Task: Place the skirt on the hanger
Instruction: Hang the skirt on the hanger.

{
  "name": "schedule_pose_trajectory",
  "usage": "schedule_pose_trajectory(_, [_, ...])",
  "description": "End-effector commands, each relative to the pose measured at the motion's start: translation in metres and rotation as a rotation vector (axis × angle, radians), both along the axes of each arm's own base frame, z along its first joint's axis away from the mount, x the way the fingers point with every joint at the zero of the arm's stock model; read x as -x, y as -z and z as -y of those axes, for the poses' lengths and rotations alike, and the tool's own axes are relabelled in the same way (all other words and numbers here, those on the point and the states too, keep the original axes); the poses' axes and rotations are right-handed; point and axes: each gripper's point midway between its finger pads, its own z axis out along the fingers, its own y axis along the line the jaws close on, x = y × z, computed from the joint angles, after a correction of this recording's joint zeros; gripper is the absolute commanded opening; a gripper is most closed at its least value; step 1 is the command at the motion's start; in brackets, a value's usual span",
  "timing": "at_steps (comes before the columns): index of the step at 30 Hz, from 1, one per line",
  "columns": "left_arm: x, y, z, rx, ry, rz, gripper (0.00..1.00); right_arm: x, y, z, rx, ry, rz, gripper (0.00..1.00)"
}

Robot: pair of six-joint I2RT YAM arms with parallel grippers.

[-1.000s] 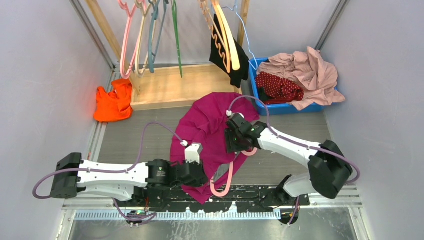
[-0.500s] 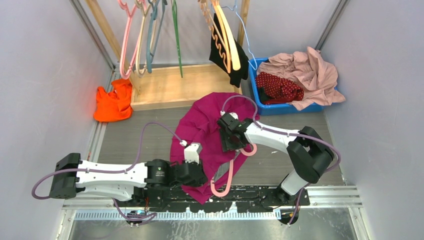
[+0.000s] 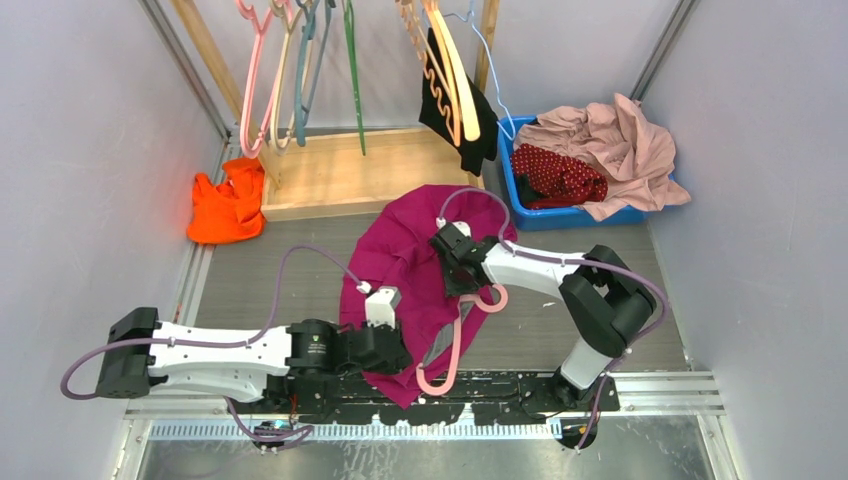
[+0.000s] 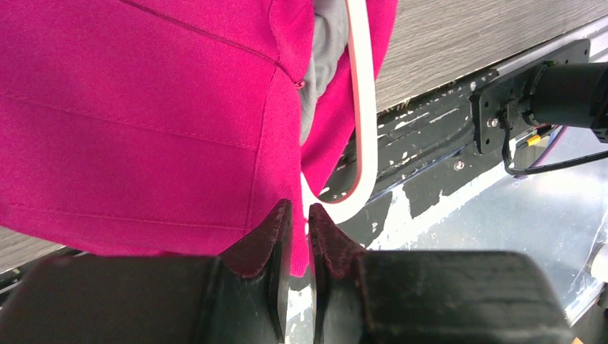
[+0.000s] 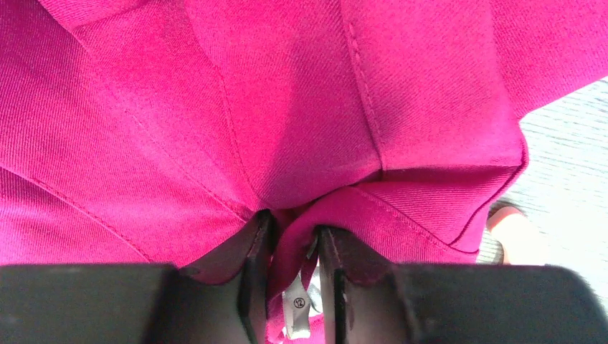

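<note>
Nipping the magenta skirt [image 3: 410, 255] in near-closed jaws, right gripper [image 5: 290, 229] on a fold; left gripper shut and empty above the skirt's edge by the hanger.

Centre: a plain magenta garment [image 3: 410, 260] spread on the grey table [image 3: 260, 280]. Left: a crumpled orange cloth [image 3: 228, 208] against a low wooden platform [image 3: 350, 175]. Upper right: a blue bin [image 3: 560, 217], with a pale pink garment [image 3: 625, 145] heaped over its rim. Top: a row of hanging hangers [image 3: 290, 80]; a black garment [image 3: 455, 120] hangs with a tan hanger [image 3: 455, 70].
</note>
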Motion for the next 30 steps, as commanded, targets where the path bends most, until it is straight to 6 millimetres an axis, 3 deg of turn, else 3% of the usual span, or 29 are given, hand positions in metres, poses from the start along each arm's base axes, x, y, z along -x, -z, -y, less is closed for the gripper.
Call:
schedule_pose_trajectory(1, [-0.001,0.001,-0.009,-0.021,-0.015,-0.001,0.16,0.022,0.038,0.008,0.007,0.039,-0.078,0.23])
schedule_pose_trajectory(6, [0.007,0.023,-0.021,-0.148,0.004,-0.046,0.17,0.010,0.014,0.015,-0.029,0.104,0.002,0.12])
schedule_pose_trajectory(11, [0.009,0.025,-0.028,-0.179,-0.009,-0.033,0.18,-0.003,-0.020,0.024,-0.084,0.183,0.099,0.02])
schedule_pose_trajectory(17, [0.009,0.017,-0.027,-0.152,-0.013,-0.023,0.22,-0.009,-0.059,0.037,-0.160,0.272,0.208,0.01])
schedule_pose_trajectory(22, [0.012,0.012,-0.012,-0.131,0.014,-0.024,0.26,-0.011,-0.075,0.044,-0.207,0.327,0.249,0.02])
schedule_pose_trajectory(23, [0.014,0.011,-0.010,-0.132,0.023,-0.020,0.26,-0.010,-0.075,0.042,-0.214,0.322,0.240,0.08])
schedule_pose_trajectory(25, [0.015,0.008,-0.008,-0.136,0.033,-0.012,0.27,-0.004,-0.069,0.039,-0.211,0.292,0.198,0.44])
schedule_pose_trajectory(30, [0.013,-0.007,-0.008,-0.109,0.035,0.020,0.28,0.017,-0.072,0.053,-0.211,0.279,0.188,0.68])
